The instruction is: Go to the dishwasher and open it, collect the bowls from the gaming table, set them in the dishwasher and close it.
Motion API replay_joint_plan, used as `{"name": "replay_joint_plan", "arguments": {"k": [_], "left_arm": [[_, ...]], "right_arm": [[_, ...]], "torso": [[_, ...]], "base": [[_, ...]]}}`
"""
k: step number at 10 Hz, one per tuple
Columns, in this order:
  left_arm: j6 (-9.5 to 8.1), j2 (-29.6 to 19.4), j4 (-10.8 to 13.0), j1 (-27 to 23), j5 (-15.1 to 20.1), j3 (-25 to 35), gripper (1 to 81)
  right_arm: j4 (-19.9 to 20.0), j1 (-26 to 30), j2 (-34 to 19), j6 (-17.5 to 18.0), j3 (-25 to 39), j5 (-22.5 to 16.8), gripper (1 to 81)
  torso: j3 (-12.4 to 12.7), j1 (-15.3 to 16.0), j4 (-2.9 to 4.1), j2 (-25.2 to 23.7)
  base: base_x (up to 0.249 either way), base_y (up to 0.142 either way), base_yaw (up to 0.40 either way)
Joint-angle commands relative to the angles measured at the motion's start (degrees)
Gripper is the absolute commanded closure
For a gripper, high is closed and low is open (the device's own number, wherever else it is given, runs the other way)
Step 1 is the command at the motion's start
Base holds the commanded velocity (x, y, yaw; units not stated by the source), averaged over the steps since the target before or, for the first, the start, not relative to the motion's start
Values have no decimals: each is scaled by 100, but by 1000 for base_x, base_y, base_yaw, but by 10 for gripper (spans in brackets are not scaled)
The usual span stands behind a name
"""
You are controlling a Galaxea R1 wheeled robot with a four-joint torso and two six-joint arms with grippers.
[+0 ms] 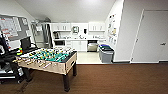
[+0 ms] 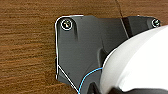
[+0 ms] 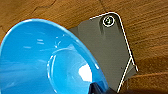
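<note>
Right wrist view, closest in: a blue bowl point(image 3: 47, 62) sits huge against the camera over brown wood floor point(image 3: 150, 30), apparently at the right pincer, though whether its fingers are clamped on the bowl I cannot tell. Left wrist view: plank floor and robot hardware, left pincer state impossible to tell. Head view: a foosball table point(image 1: 50, 60) stands lower left on the brown floor. Further back, right of centre, a grey bin point(image 1: 106, 53). At the far wall, centre frame, the dishwasher point(image 1: 92, 46) hangs open under the white counter point(image 1: 80, 39).
</note>
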Motion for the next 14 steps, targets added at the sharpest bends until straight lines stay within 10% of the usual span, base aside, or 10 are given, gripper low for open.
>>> {"name": "replay_joint_plan", "arguments": {"k": [1,14], "left_arm": [[27,-46,52,-303,247,-2,811],[19,-28,61,-302,247,-2,811]], "right_arm": [[-77,270,-103,7,27,-263,811],[-77,279,-86,-2,-8,-281,811]], "torso": [[0,0,0,0],[-2,7,0,2]], "base": [[162,0,0],[159,-68,0]]}}
